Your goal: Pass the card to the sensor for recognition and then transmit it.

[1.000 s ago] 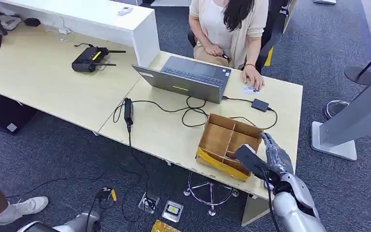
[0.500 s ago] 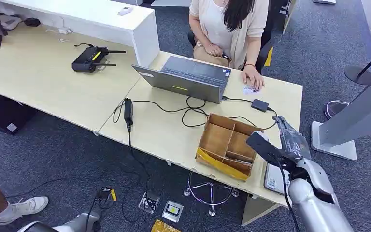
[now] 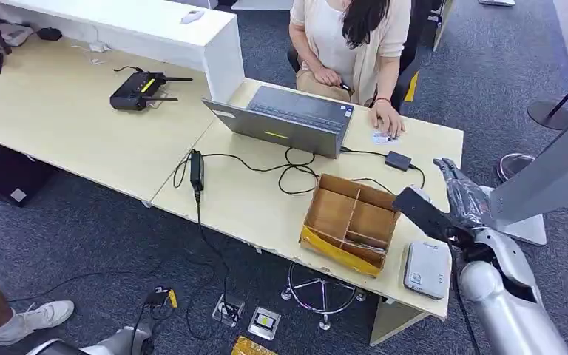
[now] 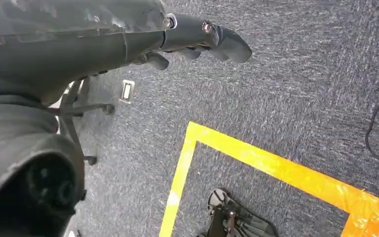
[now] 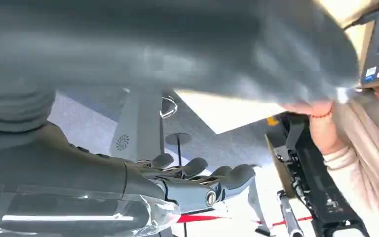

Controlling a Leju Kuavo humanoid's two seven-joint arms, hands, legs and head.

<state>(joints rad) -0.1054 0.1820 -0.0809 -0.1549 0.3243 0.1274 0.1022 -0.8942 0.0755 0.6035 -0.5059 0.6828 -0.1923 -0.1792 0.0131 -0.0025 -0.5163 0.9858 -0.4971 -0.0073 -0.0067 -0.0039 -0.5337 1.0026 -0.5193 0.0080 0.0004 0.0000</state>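
Movement first: the right hand (image 3: 455, 211), open and empty, has swung off the box (image 3: 349, 222) toward the desk's right edge, uncovering the grey sensor (image 3: 427, 268) beneath, so scanning seems next. Left hand (image 4: 197, 42) hangs curled, holding nothing. Sensor label unreadable.

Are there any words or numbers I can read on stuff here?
None can be read.
White sensor box: small dark marks, too tiny to read.
Laptop: stickers, blurred.
Card under the person's hand: print too small.
Grey stand: a dotted round logo, no letters.
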